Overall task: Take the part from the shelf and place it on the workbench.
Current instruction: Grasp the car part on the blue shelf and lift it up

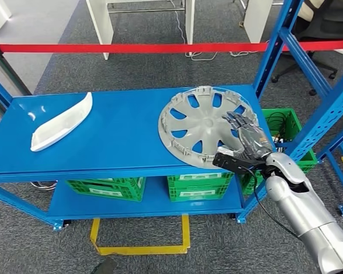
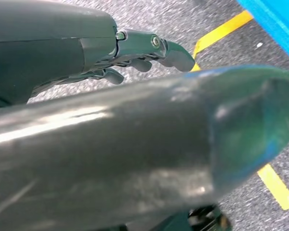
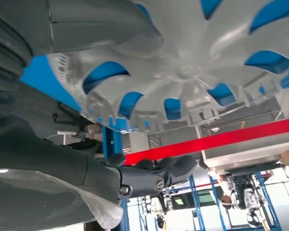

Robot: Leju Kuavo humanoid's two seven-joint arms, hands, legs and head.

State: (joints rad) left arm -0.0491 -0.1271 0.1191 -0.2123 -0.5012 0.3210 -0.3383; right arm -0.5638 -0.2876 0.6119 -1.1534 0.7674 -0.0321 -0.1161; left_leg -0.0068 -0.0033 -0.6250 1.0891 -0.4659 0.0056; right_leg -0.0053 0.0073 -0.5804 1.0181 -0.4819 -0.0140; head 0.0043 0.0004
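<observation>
The right hand is reaching over the near edge of the round grey plastic hubcap lying on the blue metal shelf, fingers spread and not yet gripping, so closing comes next.

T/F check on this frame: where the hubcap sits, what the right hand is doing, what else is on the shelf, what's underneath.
1. The grey hubcap lies on the blue shelf's top deck. True.
2. The right hand is at the hubcap's near right edge, fingers over its face. True.
3. The hubcap is lifted clear of the shelf. False: it lies flat on the deck.
4. A white curved part lies at the shelf's left end. True.
5. Red crates sit under the top deck. False: the crates are green.
</observation>
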